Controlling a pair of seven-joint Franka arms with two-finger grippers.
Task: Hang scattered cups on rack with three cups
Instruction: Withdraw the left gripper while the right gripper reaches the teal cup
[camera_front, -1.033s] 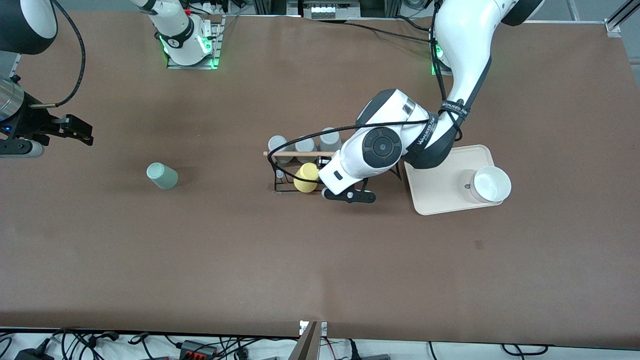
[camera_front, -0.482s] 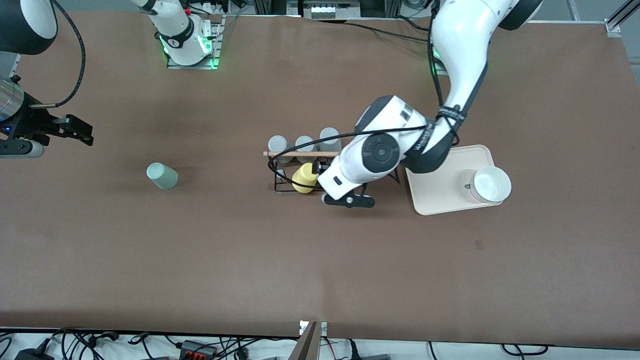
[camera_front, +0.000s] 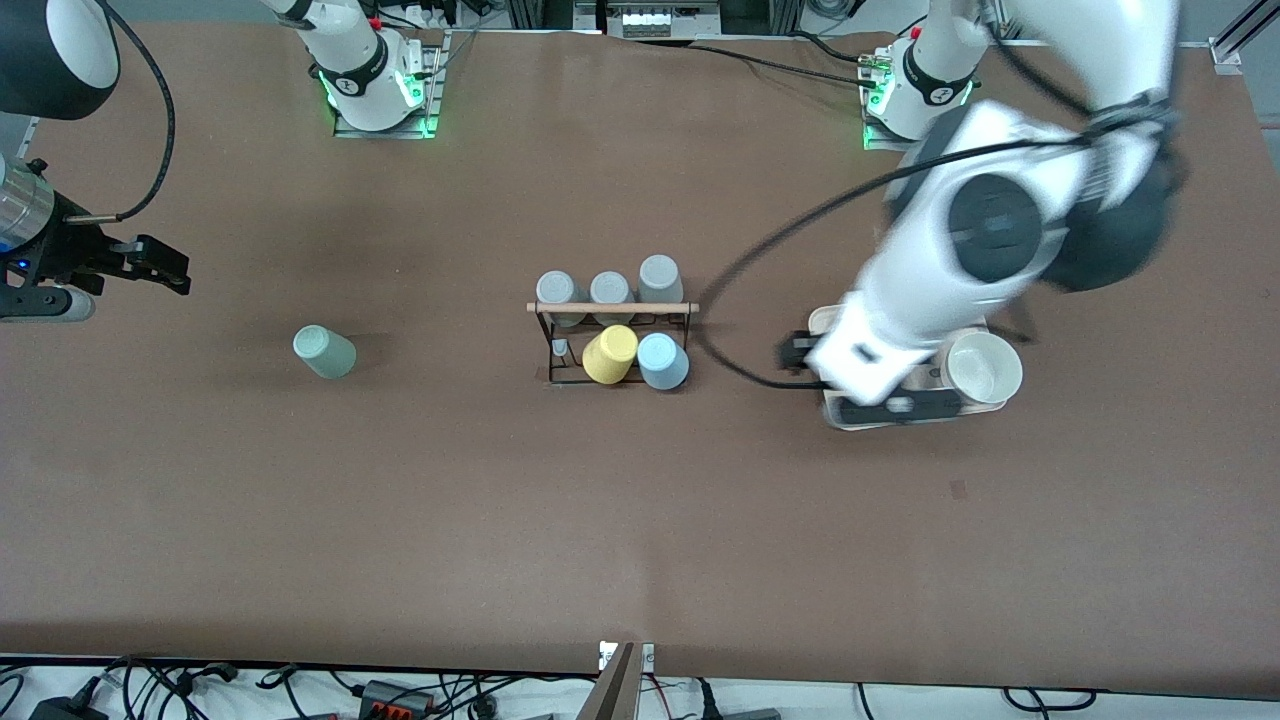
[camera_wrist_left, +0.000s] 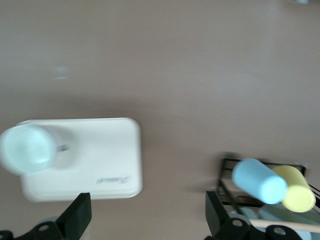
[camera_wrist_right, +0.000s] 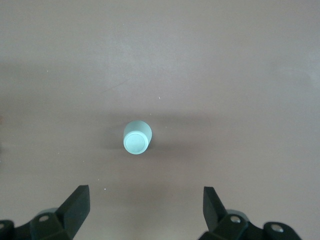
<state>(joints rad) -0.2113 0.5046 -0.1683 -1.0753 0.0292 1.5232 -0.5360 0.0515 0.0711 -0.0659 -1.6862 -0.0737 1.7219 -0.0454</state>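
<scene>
While your left gripper hangs over the cream tray, its jaws stand spread wide with nothing between them — in the left wrist view both black fingertips sit far apart over bare table and the tray's edge. You can see the light blue cup on the rack, tilted on a peg on the side nearer the front camera, just beside the yellow cup, toward the left arm's end of the rack. Three grey cups line the rack's farther side, above the wooden dowel bar. A white mug rests on the tray beside your left gripper. Your right gripper waits over the table toward the right arm's end, also wide open and empty — its wrist view looks down on the mint green cup, which stands alone on the table, well apart from the rack and touched by nothing.
</scene>
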